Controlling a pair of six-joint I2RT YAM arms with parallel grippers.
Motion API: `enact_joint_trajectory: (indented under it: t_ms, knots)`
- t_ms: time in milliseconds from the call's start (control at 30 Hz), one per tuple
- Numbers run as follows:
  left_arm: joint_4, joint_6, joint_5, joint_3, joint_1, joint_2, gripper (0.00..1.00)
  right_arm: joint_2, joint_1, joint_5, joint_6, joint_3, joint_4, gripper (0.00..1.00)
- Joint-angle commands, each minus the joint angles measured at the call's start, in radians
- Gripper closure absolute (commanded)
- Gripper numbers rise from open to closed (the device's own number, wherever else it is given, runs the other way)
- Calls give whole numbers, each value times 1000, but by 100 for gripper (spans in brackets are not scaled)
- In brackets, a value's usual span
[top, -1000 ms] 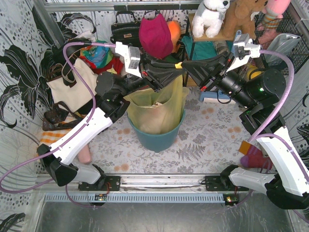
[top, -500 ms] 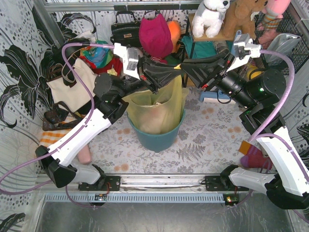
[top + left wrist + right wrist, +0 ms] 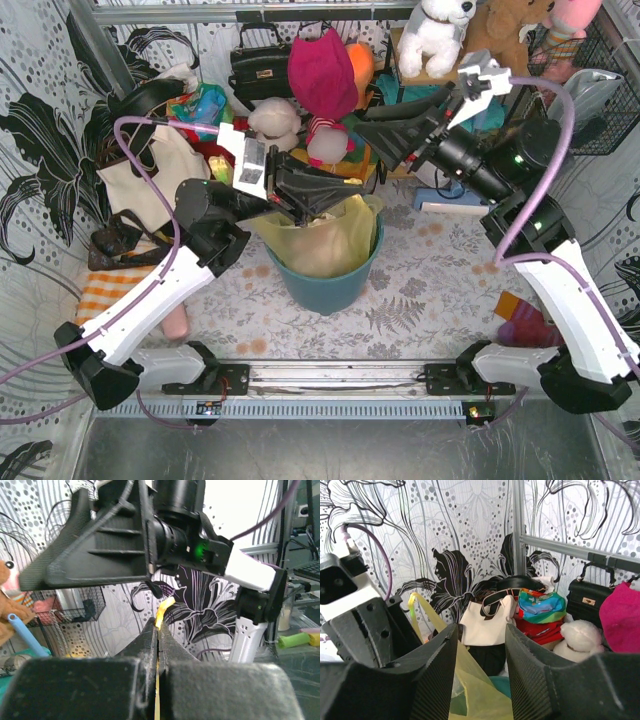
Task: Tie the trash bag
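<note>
The trash bag is thin yellow-green plastic and sits in the round teal bin. My left gripper is just above the bin's far rim, shut on an upper edge of the bag. In the left wrist view a thin yellow strip of the bag sticks out past the closed left gripper. My right gripper is open and empty, higher up and behind the bin to the right, apart from the bag. In the right wrist view the bag lies below the open right gripper.
A cream tote bag with black straps stands at the left, also in the right wrist view. A black handbag, a magenta cap and plush toys crowd the back. A purple object lies right.
The two grippers held the bag's top stretched up together. Now the right gripper has let go and opened. The left gripper has come down toward the bin with its edge.
</note>
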Motion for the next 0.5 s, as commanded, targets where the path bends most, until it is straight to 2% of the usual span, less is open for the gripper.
enact_joint_trajectory:
  t_ms: [0, 267, 467]
  knots:
    - [122, -50, 53, -61, 5, -27, 100, 67, -2, -73, -25, 96, -57, 56]
    - [181, -78, 114, -121, 5, -69, 100, 204, -2, -222, -40, 230, -145, 50]
    - [182, -80, 114, -186, -3, -114, 100, 306, -2, -378, -42, 309, -165, 40]
